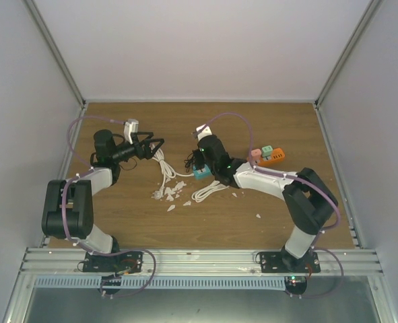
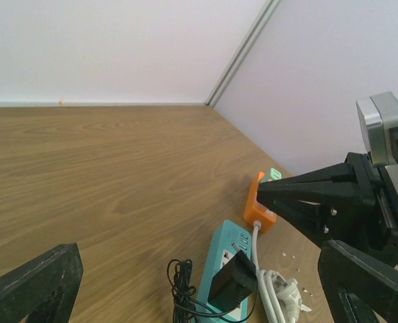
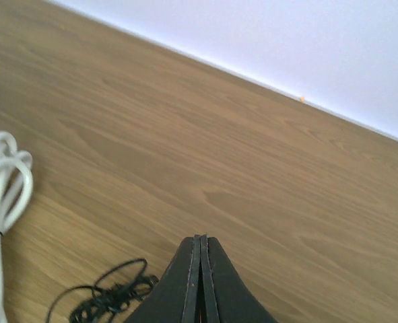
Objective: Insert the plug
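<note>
Left gripper (image 1: 154,147): released, jaws spread wide and holding nothing; it hovers left of the strips and faces right across the table.
Right gripper (image 3: 200,254): clenched, the two fingers pressed flat together with no object visible between them.
Plug (image 2: 231,277): a black adaptor block sitting tilted on top of the teal power strip (image 2: 225,250), near the middle of the table. The pictures do not settle whether its pins are seated.
Black cord (image 3: 111,296): bunched on the wood just left of the plug, between it and the white cable (image 3: 2,176).
Strip axis: it seems to run left to right, in line with the orange power strip (image 2: 259,205) further right.
Direction from right gripper: the plug is out of the right wrist view, so it probably lies under or nearer than the fingertips, which point at the far wall.
Direction from left gripper: low and to the right, well apart.
Nearer arm: the right one, judged from the top view.
</note>
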Motion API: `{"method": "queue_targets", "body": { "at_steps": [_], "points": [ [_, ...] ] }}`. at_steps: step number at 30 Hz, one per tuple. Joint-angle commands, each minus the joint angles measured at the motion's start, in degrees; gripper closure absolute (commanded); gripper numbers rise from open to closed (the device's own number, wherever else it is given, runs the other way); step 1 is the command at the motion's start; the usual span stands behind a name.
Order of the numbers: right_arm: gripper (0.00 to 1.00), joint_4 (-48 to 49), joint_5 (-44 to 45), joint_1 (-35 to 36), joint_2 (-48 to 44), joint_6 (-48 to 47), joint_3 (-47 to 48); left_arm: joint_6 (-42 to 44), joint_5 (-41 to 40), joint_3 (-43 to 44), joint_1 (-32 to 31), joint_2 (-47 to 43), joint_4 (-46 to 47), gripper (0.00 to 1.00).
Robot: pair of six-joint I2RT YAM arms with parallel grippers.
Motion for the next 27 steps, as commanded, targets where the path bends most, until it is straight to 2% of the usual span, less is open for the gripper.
{"method": "queue_targets", "body": {
  "at_steps": [1,17,27],
  "points": [
    [0.99,8.22,-1.08,0.1,2.49,2.9,-0.35,-0.34,0.28,0.17,0.35,0.39,2.98,0.01],
    [0.99,12.94,-12.91,-2.53,8.86,11.3,-6.37,-0.62,0.14,0.49,0.3,1.82,3.33,0.01],
    [1.0,13.18,-14.4,-4.02,-0.8,5.76,-4.64,-0.51,-0.1,0.32,0.31,1.38,3.08,0.01]
  ]
}}
